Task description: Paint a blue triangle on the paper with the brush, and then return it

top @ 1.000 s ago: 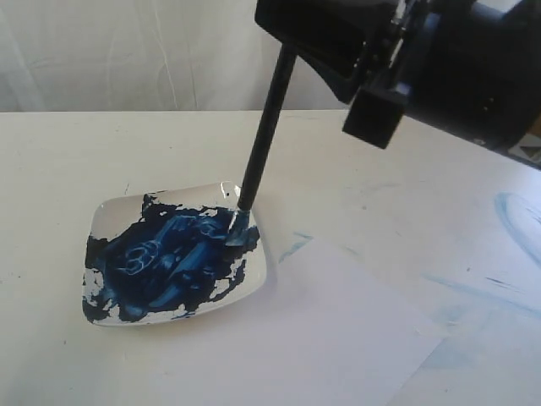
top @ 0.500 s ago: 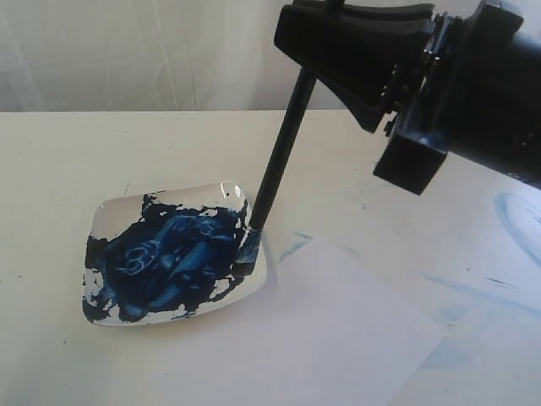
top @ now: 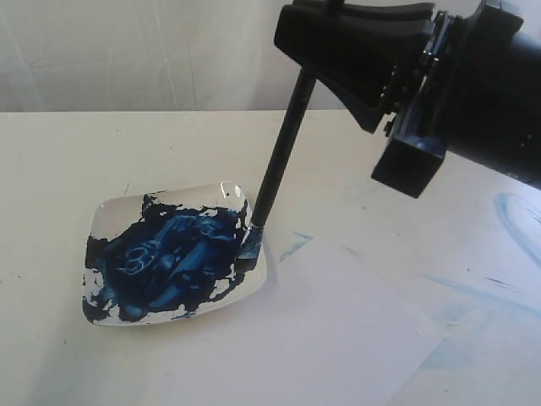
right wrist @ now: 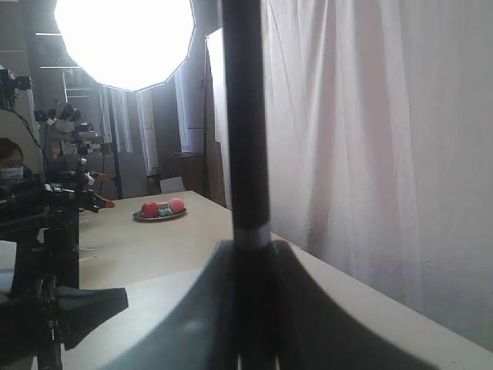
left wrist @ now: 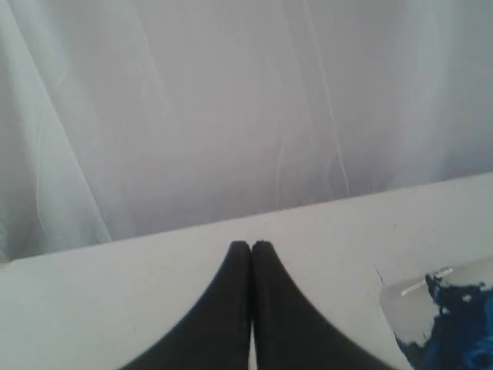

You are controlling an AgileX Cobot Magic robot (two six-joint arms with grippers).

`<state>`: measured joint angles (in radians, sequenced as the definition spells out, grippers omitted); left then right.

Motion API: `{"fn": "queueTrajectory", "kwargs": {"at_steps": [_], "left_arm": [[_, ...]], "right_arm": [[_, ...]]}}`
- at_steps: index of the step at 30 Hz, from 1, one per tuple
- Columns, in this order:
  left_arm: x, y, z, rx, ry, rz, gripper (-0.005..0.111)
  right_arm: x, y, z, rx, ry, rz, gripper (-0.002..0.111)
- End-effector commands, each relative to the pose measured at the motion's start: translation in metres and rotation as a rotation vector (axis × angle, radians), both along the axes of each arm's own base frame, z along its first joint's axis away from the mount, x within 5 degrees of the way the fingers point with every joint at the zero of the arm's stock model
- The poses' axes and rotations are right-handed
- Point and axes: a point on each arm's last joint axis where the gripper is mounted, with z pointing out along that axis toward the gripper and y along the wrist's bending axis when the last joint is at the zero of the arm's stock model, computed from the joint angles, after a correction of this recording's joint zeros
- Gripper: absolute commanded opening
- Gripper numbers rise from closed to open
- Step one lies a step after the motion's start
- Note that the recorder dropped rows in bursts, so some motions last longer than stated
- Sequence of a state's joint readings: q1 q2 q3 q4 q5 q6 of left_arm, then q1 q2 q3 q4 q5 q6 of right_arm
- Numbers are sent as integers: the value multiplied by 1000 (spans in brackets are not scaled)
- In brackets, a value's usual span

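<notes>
My right gripper (top: pixel 325 51) hangs high over the table, shut on the upper handle of the brush (top: pixel 277 161). The brush slants down to the left, and its blue-stained tip (top: pixel 248 248) rests at the right rim of the square white dish (top: pixel 108 211) smeared with dark blue paint. The right wrist view shows the black handle (right wrist: pixel 245 116) standing clamped between the fingers of the right gripper (right wrist: pixel 250 250). The paper (top: pixel 338 338) lies right of the dish with only a faint pale-blue mark (top: pixel 294 245); no blue triangle shows. My left gripper (left wrist: pixel 250 245) is shut on nothing, high over the table.
Pale-blue smears (top: pixel 516 216) and a streak (top: pixel 473 292) mark the table right of the paper. A white curtain (top: pixel 127 51) backs the table. In the right wrist view, a plate with red fruit (right wrist: pixel 159 210) sits far off, near camera stands.
The right gripper has shifted right with the brush. The bristle tip has slid from inside the dish's paint to its right rim. Over the last half second the right gripper and brush hardly moved, while the left gripper rose.
</notes>
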<state>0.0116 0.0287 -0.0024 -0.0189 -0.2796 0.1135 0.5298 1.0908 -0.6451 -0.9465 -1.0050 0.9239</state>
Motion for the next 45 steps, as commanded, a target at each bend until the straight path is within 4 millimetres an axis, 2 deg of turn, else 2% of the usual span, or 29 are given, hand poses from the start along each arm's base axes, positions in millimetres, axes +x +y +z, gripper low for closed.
{"fn": "queueTrajectory", "kwargs": {"at_steps": [1,5,9,11,14,16,20,23,26,32,36,40,45], "left_arm": [[-4,1,16,-63,-189,-1,0],[-10,3,31,-322,-375,-74,0],[-16,6,40,-421,-501,-86,0],[-17,7,54,-448,-509,-89,0],[-15,4,79,-438,-425,-98,0],[-8,1,94,-394,-297,-96,0],[8,0,105,-330,-9,-45,0],[18,2,101,-347,253,15,0],[28,-5,84,-170,541,-28,0],[42,-54,59,74,837,-578,0],[52,-82,41,33,1045,-894,0],[63,-101,29,-43,1126,-1109,0],[82,-109,26,-5,1160,-1151,0]], "right_arm": [[-1,-2,2,15,-8,-2,0],[-1,-2,2,16,-4,-1,0],[-1,-2,2,26,6,1,0],[-1,-2,3,36,11,-3,0],[0,-2,3,38,12,-4,0],[0,-2,3,34,13,-8,0],[2,-2,1,18,24,-31,0],[2,-2,1,17,25,-33,0],[3,-2,0,10,27,-42,0],[12,-4,-7,-58,68,-137,0],[13,-4,-8,-69,75,-153,0],[13,-4,-8,-68,75,-151,0],[14,-4,-9,-80,81,-164,0]]}}
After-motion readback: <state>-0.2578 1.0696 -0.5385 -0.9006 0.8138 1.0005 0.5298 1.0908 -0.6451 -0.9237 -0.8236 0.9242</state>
